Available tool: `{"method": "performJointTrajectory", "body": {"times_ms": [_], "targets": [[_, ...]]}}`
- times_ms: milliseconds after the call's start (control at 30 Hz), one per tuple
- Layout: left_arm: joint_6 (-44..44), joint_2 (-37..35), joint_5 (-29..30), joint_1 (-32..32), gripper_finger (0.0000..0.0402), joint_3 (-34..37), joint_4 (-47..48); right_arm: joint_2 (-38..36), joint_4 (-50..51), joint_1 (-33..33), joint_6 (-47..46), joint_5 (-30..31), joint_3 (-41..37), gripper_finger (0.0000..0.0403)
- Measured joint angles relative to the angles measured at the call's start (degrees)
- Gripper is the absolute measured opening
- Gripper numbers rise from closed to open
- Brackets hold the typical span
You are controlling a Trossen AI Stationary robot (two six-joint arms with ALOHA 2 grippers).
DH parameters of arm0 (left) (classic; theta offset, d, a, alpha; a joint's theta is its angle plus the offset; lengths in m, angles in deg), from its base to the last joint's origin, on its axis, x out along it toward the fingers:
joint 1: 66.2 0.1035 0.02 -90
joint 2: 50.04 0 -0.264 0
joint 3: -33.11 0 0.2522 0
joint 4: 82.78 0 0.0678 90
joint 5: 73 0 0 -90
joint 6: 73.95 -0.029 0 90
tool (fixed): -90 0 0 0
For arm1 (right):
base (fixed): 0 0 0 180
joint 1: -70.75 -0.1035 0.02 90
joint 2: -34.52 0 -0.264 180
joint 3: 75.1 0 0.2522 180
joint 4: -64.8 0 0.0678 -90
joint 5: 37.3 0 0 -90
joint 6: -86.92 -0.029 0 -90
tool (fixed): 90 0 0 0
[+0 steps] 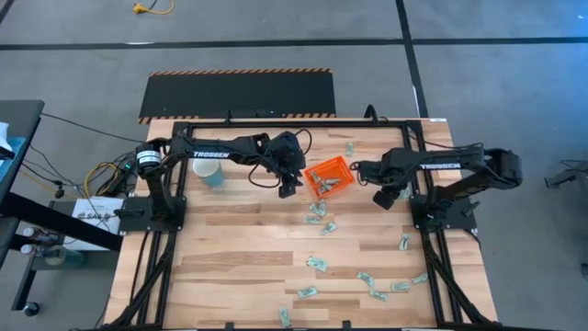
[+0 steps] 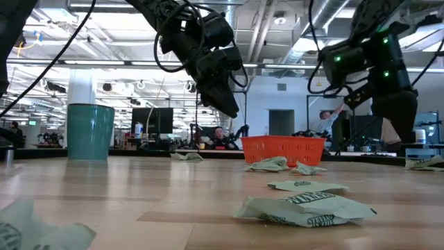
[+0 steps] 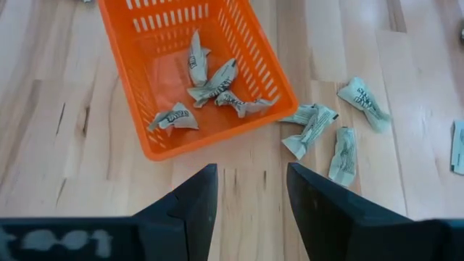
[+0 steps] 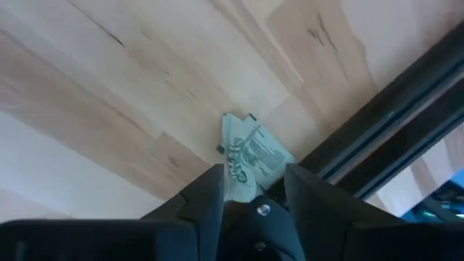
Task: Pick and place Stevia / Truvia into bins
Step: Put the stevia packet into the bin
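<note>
Two black jointed arms, each lettered TROSSEN in white along the forearm. Left arm (image 1: 230, 149): white-ringed shoulder joint, looped black cables over the wrist, yellow and orange wires at the base. Right arm (image 1: 441, 164): green indicator lights on the wrist housing, one silver screw between the fingers. Fingers (image 3: 194, 203) matte black, wedge-shaped, tapered. Bases bolted to a black tubular frame.
</note>
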State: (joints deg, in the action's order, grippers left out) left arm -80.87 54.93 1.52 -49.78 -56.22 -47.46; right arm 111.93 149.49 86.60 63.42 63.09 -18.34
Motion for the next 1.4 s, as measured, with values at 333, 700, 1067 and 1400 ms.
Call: {"method": "performJointTrajectory", "body": {"times_ms": [333, 700, 1067, 1400], "targets": [[0.0, 0.0, -0.9, -0.1, 0.0155, 0.0, 0.0, 7.5, -0.4, 0.0, 8.2, 0.1, 0.0, 0.0209], [0.0, 0.0, -1.0, -1.1, 0.0155, 0.0, 0.8, 12.9, -2.2, 0.3, 10.5, 0.1, -0.2, 0.0233], [-0.1, 0.0, -0.9, -1.9, 0.0155, 0.0, 1.3, 18.1, -2.2, 2.5, 10.1, -1.6, -2.9, 0.0223], [-0.3, 0.0, -0.7, -1.8, 0.0155, 0.0, 1.3, 19.4, -3.2, 2.7, 10.0, -1.5, -2.9, 0.0143]]}}
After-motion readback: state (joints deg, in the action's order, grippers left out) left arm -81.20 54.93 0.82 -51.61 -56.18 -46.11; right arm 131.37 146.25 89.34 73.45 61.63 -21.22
